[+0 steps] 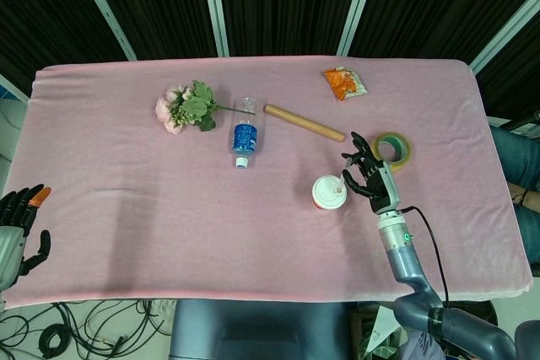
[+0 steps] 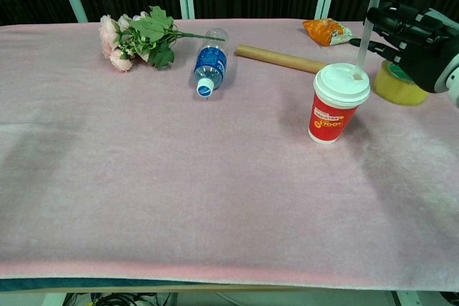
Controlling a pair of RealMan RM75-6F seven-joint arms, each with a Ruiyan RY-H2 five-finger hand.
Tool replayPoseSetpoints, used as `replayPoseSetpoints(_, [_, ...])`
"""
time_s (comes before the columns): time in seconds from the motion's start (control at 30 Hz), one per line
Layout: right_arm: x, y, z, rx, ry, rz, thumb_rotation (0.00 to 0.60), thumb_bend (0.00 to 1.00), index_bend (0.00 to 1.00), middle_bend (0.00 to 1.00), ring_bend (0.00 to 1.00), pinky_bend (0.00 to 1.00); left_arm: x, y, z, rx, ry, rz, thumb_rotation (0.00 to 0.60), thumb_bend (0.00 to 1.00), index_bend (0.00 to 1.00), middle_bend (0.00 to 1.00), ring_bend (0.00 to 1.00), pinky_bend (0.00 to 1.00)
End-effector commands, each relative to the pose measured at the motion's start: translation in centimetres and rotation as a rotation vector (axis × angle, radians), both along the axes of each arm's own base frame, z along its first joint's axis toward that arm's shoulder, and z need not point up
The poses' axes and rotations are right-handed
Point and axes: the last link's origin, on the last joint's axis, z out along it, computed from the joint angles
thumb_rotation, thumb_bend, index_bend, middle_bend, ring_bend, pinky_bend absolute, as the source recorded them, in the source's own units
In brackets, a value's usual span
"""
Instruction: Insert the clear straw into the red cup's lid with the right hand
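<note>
The red cup with its white lid stands upright on the pink cloth at the right. A clear straw rises from the lid's hole, leaning slightly right. My right hand is just right of the cup and pinches the straw above the lid, its other fingers spread. In the head view only a short white bit of the straw shows by the lid. My left hand hangs open off the table's near left corner, holding nothing.
A yellow tape roll lies right behind my right hand. A wooden roller, a lying water bottle, a flower bunch and an orange snack bag lie farther back.
</note>
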Motion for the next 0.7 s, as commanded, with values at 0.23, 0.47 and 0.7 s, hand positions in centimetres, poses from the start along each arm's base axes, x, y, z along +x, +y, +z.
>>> replayPoseSetpoints(0.23, [-0.8, 0.4, -0.7, 0.024, 0.024, 0.0, 0.6, 0.37, 0.6, 0.05, 0.01, 0.17, 0.0, 0.0, 0.0, 0.0, 0.001, 0.0, 0.6, 0.62, 0.1, 0.04, 0.0, 0.0])
replayPoseSetpoints(0.47, [-1.2, 0.9, -1.2, 0.043, 0.039, 0.016, 0.6, 0.35, 0.52, 0.05, 0.01, 0.18, 0.0, 0.0, 0.0, -0.001, 0.001, 0.0, 0.6, 0.62, 0.1, 0.04, 0.0, 0.0])
replayPoseSetpoints(0.7, [-1.9, 1.1, -1.6, 0.058, 0.057, 0.007, 0.6, 0.35, 0.52, 0.05, 0.01, 0.17, 0.0, 0.0, 0.0, -0.001, 0.002, 0.0, 0.6, 0.62, 0.1, 0.04, 0.0, 0.0])
